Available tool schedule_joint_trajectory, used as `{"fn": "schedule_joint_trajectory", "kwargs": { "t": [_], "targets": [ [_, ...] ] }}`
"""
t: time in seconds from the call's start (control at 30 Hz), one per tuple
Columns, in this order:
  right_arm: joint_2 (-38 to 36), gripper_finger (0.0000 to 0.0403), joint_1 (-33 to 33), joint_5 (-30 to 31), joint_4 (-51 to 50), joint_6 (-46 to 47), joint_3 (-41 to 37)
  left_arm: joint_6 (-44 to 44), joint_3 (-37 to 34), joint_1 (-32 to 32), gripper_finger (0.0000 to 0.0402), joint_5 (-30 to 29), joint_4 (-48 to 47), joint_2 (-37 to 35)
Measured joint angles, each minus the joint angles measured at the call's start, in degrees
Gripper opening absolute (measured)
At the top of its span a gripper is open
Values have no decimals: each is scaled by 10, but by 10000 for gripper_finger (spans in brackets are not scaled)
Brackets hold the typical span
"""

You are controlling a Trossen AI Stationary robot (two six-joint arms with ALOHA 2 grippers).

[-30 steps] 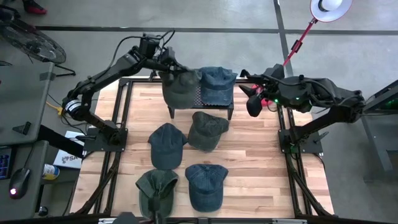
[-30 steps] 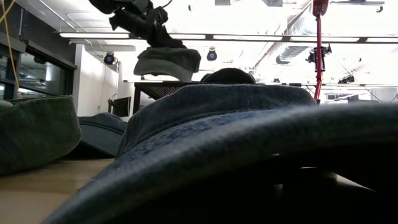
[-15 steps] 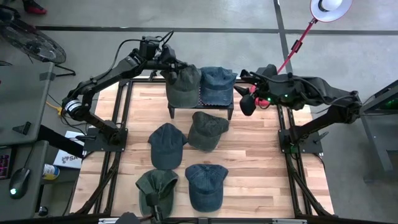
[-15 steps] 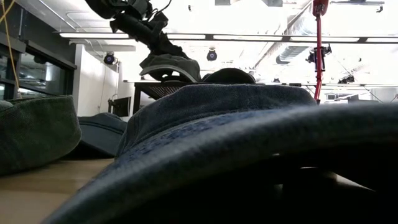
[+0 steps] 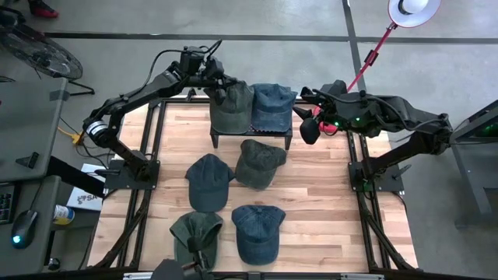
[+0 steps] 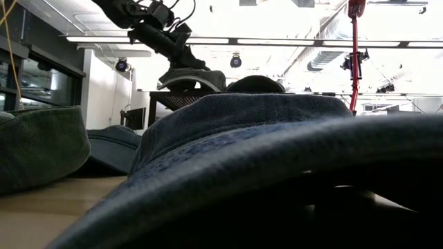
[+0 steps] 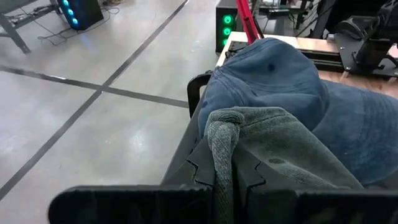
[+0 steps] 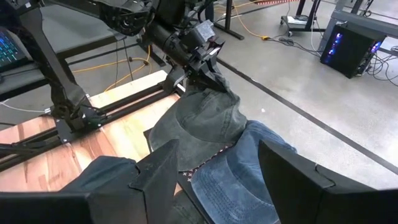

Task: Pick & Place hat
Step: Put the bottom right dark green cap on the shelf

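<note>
Left gripper point(image 5: 213, 81) pinching back edge of green hat point(image 5: 230, 107) — fingers point(image 7: 198, 171) pressed on fold of fabric. Over last second hat came down from air, now resting on black rack point(image 5: 253, 134), touching blue hat point(image 5: 272, 106) beside it. Placing seems almost done; release remains. Right gripper point(image 5: 310, 124) half open, empty, waiting beside rack's other end.

Robotics lab or workshop. Polished concrete floor point(image 5: 257, 19) with dark taped lines surrounds the wooden table point(image 5: 311, 202); beside the table, computer towers point(image 8: 348, 38) with lit LEDs, floor cables, fluorescent ceiling strips overhead.
</note>
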Motion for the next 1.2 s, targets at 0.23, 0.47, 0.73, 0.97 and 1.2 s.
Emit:
{"fn": "schedule_joint_trajectory", "kwargs": {
  "t": [0.23, 0.47, 0.73, 0.97, 1.2],
  "targets": [
    [0, 213, 0, 0, 0, -2, 0, 0, 0, 0, 17, 0, 0, 0],
    [0, 213, 0, -1, 0, -4, 0, 0, 0, 0, 13, -12, -2, 0],
    [0, 213, 0, -1, 0, -4, 0, 1, 0, 0, 32, -22, -5, 0],
    [0, 213, 0, -13, 0, -4, 0, 2, 0, 0, 81, -29, -6, 0],
    [0, 213, 0, -26, 0, -1, 0, 1, 0, 0, 140, -29, 0, 0]
  ]
}}
